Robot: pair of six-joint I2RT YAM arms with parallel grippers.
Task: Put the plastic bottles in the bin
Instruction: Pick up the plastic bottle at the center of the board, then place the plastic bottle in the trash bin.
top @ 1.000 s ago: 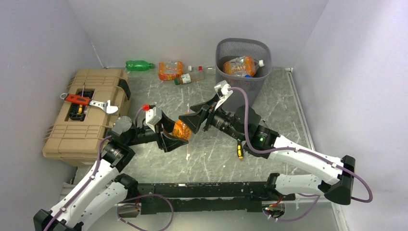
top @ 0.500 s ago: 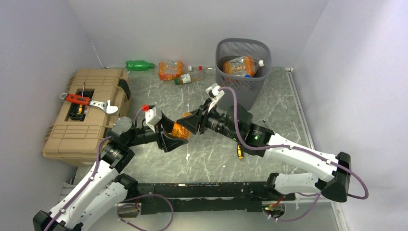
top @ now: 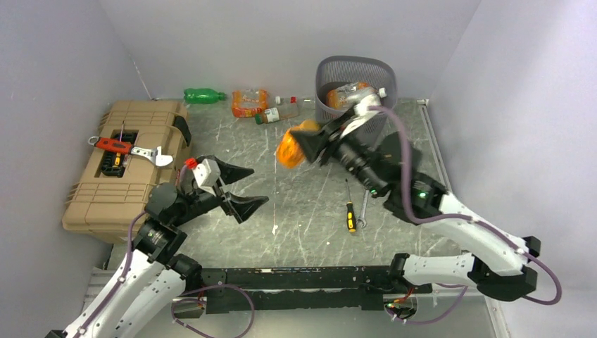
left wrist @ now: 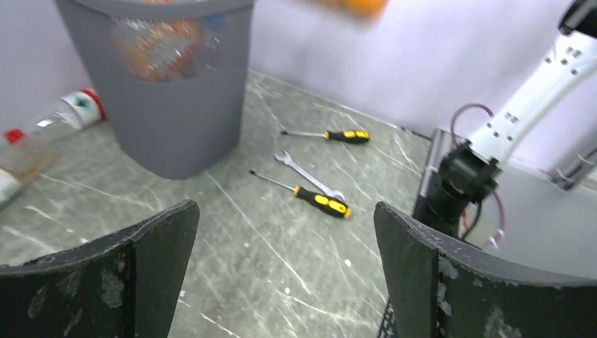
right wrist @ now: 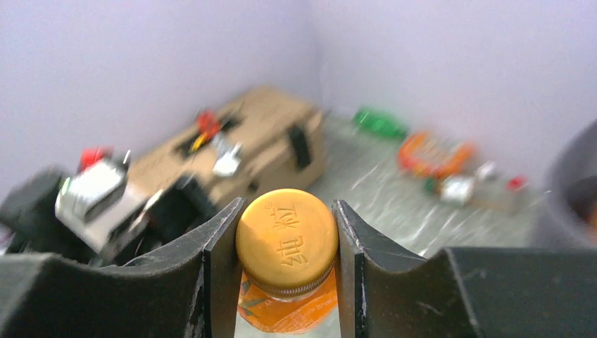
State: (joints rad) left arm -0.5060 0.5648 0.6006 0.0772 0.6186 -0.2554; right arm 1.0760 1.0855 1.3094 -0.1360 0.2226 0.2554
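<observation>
Bin (top: 355, 67) at one o'clock contains bottles (top: 343, 94). Right gripper (right wrist: 286, 232) clamps an orange bottle (top: 287, 151) by its cap, near the rim. Left gripper (top: 257, 186) is splayed and empty. Loose bottles (top: 250, 103) at eleven o'clock are outstanding.

The left arm (top: 141, 289) and right arm (top: 479, 238) are white with black joints, each carrying a purple cable (top: 403, 141). The left gripper (left wrist: 285, 211) has scuffed black fingers (left wrist: 436, 282).

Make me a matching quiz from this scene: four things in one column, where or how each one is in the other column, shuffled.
1 orange bottle
2 green bottle
3 tan toolbox
4 left gripper

A open, holding nothing
B along the left wall
C lying by the back wall
D gripped at its cap by the right gripper

Pairs: 1-D, 2-C, 3-B, 4-A
</observation>
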